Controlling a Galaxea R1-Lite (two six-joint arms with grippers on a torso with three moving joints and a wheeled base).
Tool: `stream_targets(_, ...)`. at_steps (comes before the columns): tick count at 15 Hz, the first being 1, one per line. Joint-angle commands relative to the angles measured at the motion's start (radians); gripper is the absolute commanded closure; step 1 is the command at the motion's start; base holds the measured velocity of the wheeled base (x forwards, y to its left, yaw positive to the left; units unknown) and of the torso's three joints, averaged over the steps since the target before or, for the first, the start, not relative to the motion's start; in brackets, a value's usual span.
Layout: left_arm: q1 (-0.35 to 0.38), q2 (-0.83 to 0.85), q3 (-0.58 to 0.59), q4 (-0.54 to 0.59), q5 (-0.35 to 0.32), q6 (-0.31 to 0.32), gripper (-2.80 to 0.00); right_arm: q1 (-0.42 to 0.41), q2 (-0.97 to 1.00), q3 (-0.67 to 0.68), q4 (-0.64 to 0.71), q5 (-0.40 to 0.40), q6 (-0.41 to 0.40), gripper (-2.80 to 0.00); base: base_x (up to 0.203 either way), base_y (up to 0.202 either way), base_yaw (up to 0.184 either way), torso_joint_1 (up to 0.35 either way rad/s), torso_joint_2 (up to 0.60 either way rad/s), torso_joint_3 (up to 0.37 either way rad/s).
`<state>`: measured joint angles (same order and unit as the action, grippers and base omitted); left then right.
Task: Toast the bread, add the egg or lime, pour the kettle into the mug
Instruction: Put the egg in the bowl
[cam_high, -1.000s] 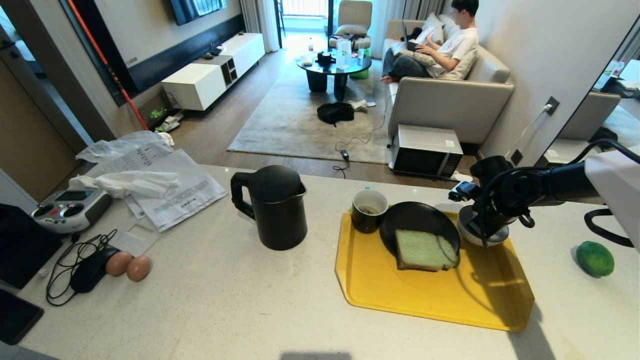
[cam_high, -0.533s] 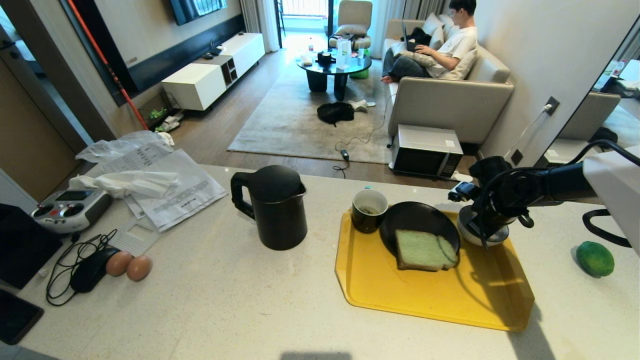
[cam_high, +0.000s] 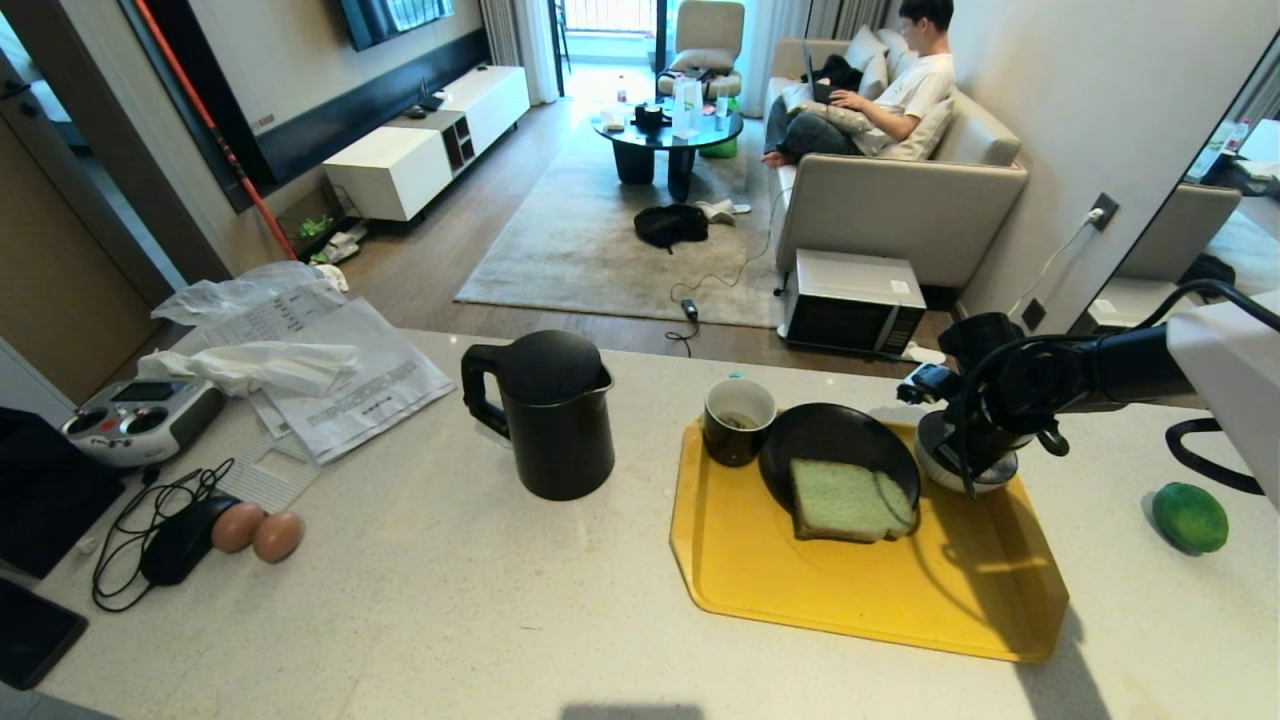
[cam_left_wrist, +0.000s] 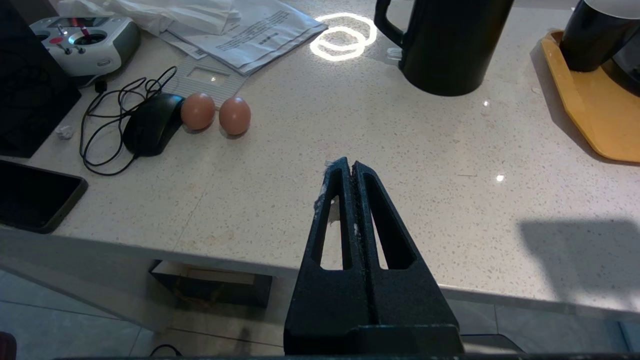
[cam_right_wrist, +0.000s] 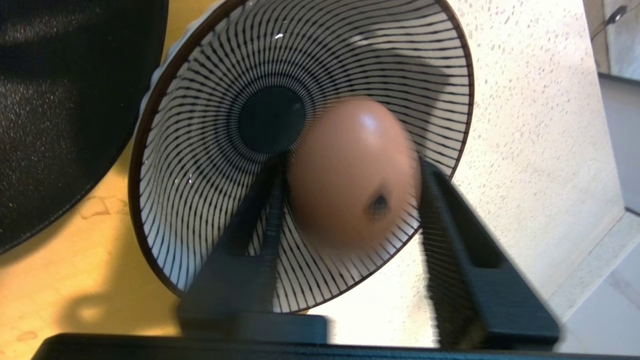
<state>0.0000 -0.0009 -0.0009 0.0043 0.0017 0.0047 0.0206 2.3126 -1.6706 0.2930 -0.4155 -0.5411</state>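
Egg (cam_right_wrist: 352, 170) sits between the right claw (cam_right_wrist: 350, 200) fingers, directly over the striped bowl (cam_right_wrist: 210, 210). Its outline is smeared, and whether the fingers grip it or have just let go can't be told. The bowl stands at the far right corner of the yellow tray (cam_high: 860, 590), just right of the black plate (cam_high: 835, 440) carrying the bread (cam_high: 845, 500).

To do this well: keep the claw low over the bowl's centre, part the fingers slowly so the egg settles rather than drops, then lift straight up without knocking the rim. Risk as I judge it: the egg sits toward one side, so it could roll up the wall or crack.

Mug (cam_high: 738, 420) is at the tray's far left corner, kettle (cam_high: 545, 415) left of the tray on the counter (cam_high: 450, 600), lime (cam_high: 1189, 517) right of it. Left claw (cam_left_wrist: 352, 172) is closed and empty, parked over the near counter edge.
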Motion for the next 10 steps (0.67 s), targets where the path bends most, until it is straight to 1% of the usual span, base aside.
stream_targets(1, 0.000, 0.001, -0.001, 0.000, 0.000, 0.000, 0.00, 0.001, -0.005, -0.001, 0.002, -0.002, -0.003, -2.80, 0.000, 0.000, 0.000, 0.000, 0.00, 0.000)
stream_targets(10, 0.000, 0.001, -0.001, 0.000, 0.000, 0.000, 0.00, 0.001, -0.056, 0.009, 0.004, 0.004, 0.002, -2.80, 0.000, 0.000, 0.000, 0.000, 0.00, 0.000)
